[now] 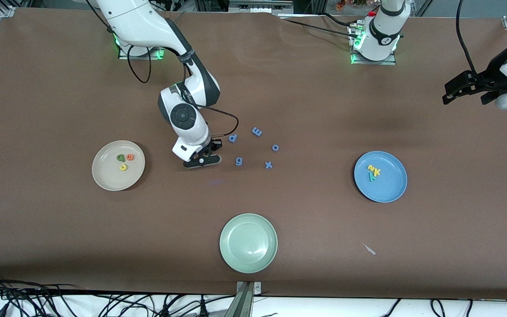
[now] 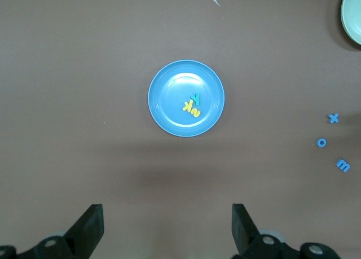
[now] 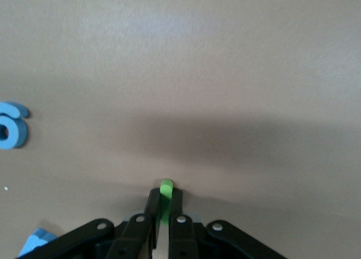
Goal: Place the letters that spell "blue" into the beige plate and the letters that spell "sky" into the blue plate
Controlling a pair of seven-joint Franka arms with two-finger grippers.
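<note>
The beige plate [image 1: 104, 176] sits toward the right arm's end of the table with a green b [image 1: 120, 157], orange e [image 1: 130, 156] and yellow u [image 1: 123, 167] in it. The thin green l [image 3: 166, 200] is pinched in the right gripper [image 3: 165, 205] down at the table, beside the beige plate. The blue plate [image 1: 390, 185] sits toward the left arm's end and holds the yellow s and k [image 1: 374, 169] and the teal y [image 1: 372, 177], bunched together.

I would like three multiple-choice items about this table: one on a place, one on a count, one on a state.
1. Where is the green plate?
A. Nearer the front camera than the other plates
B. Beside the left arm's base
C. Under the right gripper

2. How many letters lie in the beige plate?
A. One
B. Three
C. Five

3. What is the right gripper doing?
A. Hanging open
B. Shut on the thin green letter
C. Holding a plate

Answers: 1 A, it lies lowest in the front view. 2 B, green, orange and yellow. 3 B, the fingers pinch the bar.
</note>
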